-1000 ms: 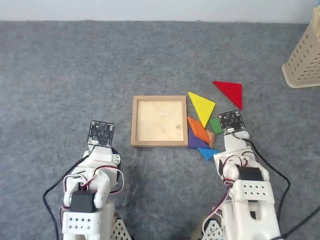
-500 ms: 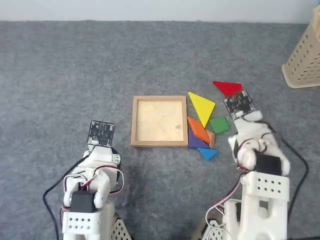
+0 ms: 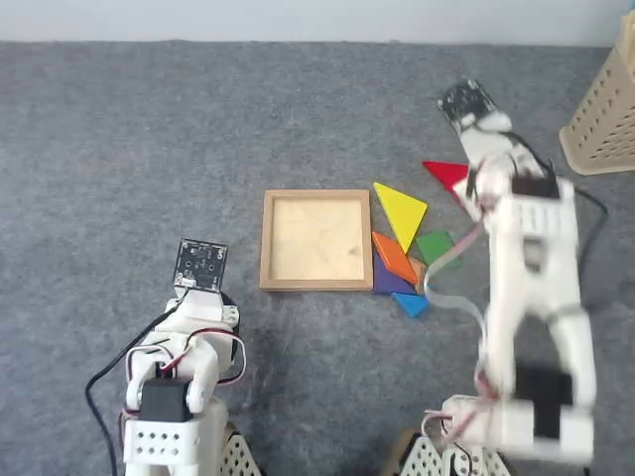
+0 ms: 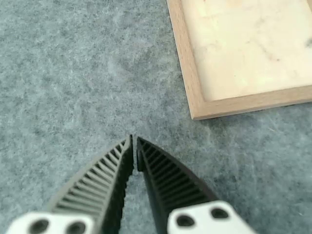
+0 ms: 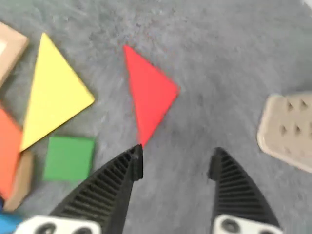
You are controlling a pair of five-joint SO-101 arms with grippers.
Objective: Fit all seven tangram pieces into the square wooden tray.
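1. High view: the square wooden tray (image 3: 317,195) lies on the grey counter (image 3: 149,129). The pieces lie on the counter outside the tray. The yellow triangle (image 3: 400,212), orange piece (image 3: 394,258), purple piece (image 3: 383,282), green square (image 3: 435,247) and blue triangle (image 3: 412,303) cluster just beside the tray's right edge. The red triangle (image 3: 446,173) lies farther out, partly covered by the right arm (image 3: 526,228).
2. Left wrist view: the left pincer (image 4: 135,141) is closed on nothing and hangs over bare counter near a corner of the tray.
3. Right wrist view: the right pincer (image 5: 178,151) is open and grips nothing. One fingertip (image 5: 136,156) lies at the red triangle's point. The yellow triangle and green square lie beside it. A beige basket (image 5: 287,131) stands on the opposite side.
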